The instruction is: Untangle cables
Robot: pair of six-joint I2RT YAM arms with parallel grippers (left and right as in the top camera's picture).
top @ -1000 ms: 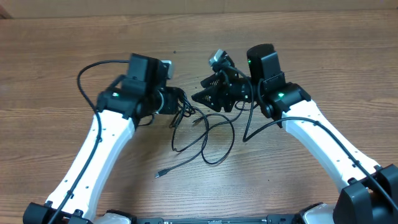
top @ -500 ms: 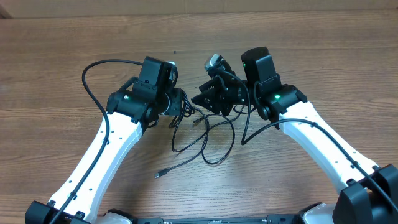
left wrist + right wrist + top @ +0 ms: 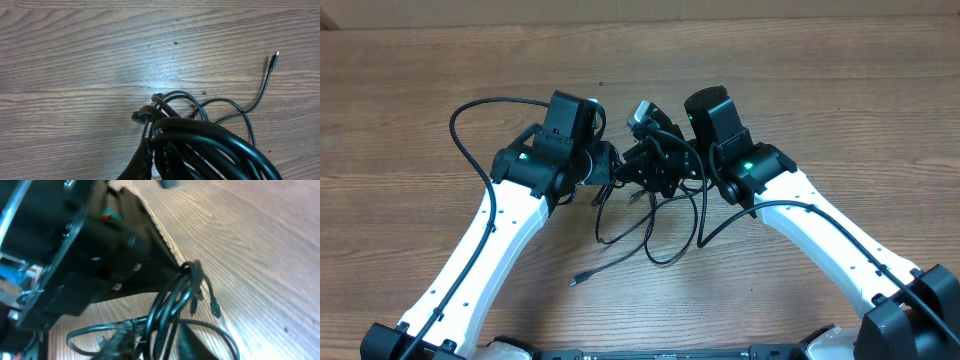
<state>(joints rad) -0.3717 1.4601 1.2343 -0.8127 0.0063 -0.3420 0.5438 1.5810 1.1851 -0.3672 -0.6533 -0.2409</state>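
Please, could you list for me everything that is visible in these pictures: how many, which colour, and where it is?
table: one, brown wood, under everything.
cables: several, exact number not clear, black, tangled in the middle of the table between the two grippers.
free plug tip: one, dark, lying on the table at the robot's side of the tangle.
arm wires: two, black, thicker, one looping beside each arm.
arms: two, white with black joints; left arm and right arm both reach to the tangle.
left gripper: one, black, shut on the cables.
right gripper: one, black, at the tangle, cables between its fingers; grip not clear.
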